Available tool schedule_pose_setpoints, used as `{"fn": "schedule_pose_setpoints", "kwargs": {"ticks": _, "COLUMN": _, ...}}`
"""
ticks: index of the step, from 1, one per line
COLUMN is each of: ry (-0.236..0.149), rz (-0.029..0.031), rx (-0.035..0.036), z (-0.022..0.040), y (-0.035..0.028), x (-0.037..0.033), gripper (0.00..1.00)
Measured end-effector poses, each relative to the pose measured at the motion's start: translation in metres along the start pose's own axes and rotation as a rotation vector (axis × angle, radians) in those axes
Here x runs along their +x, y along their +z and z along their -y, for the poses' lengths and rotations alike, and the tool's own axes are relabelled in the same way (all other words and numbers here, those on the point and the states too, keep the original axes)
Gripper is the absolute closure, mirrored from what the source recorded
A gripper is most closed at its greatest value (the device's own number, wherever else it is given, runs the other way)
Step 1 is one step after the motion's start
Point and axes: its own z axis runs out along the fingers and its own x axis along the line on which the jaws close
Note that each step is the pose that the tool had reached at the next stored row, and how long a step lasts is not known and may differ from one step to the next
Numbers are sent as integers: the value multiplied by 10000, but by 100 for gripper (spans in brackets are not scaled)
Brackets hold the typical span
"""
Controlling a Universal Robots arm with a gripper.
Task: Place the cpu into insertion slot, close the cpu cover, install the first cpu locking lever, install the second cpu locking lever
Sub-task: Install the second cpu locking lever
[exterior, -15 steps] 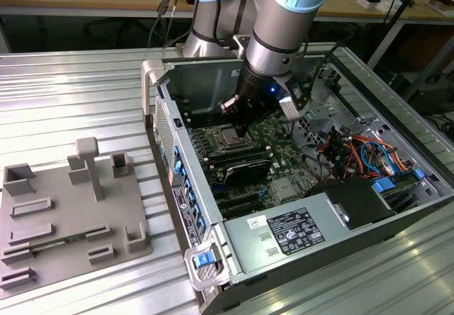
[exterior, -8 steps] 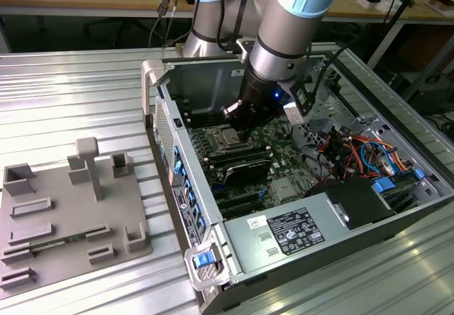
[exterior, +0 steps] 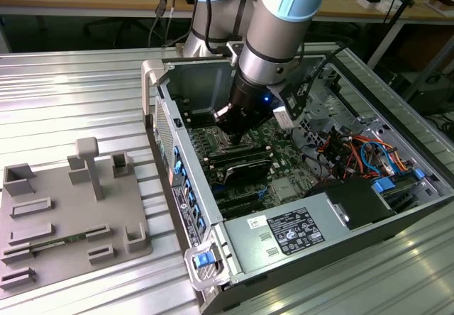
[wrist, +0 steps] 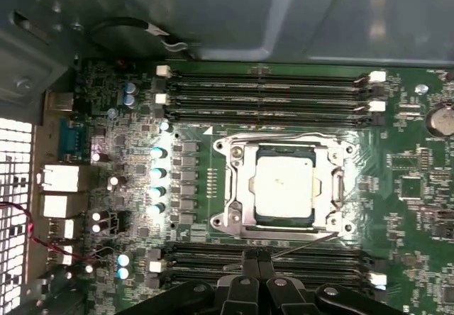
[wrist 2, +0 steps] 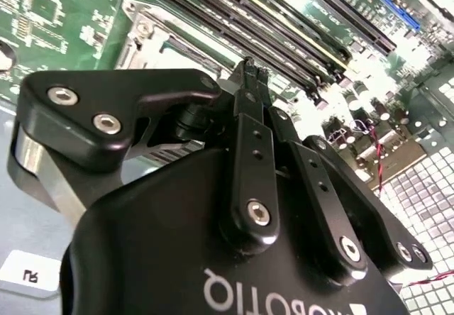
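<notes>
a: where do things stand inside the computer case (exterior: pixel 305 237)?

b: in the first wrist view the cpu (wrist: pixel 285 187) sits in the insertion slot (wrist: pixel 286 189) on the green motherboard (wrist: pixel 411 187), and the cpu cover (wrist: pixel 241 187) lies flat around it, its window framing the chip. the end effector (wrist: pixel 256 256) has its fingers pressed together with nothing between them, tips just beside the thin wire locking lever (wrist: pixel 305 242) along the socket's edge by the memory slots (wrist: pixel 269 88).

a: so the lever work is in hand?

b: it looks that way. the robot would do well to keep the closed tips on the wire itself, not the cover, and push steadily so the lever slides under its hook without springing free or scraping the board.

a: any writing?

b: raised letters show upside down on the end effector's body in the second wrist view, and a white label (exterior: pixel 296 231) sits on the power supply; their print is left unread.
</notes>
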Motion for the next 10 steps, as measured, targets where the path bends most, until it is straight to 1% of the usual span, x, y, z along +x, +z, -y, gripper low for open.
{"fn": "schedule_pose_setpoints", "kwargs": {"ticks": 2, "ry": -1, "rz": -1, "rx": 1, "z": 0, "y": 38, "x": 60, "gripper": 89}}
{"fn": "schedule_pose_setpoints", "kwargs": {"ticks": 3, "ry": 0, "rz": 0, "rx": 0, "z": -1, "y": 50, "x": 75, "gripper": 89}}
{"fn": "schedule_pose_setpoints", "kwargs": {"ticks": 6, "ry": -2, "rz": 0, "rx": -16, "z": 4, "y": 94, "x": 84, "gripper": 89}}
{"fn": "schedule_pose_setpoints", "kwargs": {"ticks": 8, "ry": 0, "rz": 3, "rx": -57, "z": 7, "y": 125, "x": 90, "gripper": 89}}
{"fn": "schedule_pose_setpoints", "kwargs": {"ticks": 9, "ry": 0, "rz": 3, "rx": -85, "z": 8, "y": 135, "x": 93, "gripper": 89}}
{"fn": "schedule_pose_setpoints", "kwargs": {"ticks": 10, "ry": 2, "rz": 4, "rx": -129, "z": 9, "y": 142, "x": 100, "gripper": 89}}
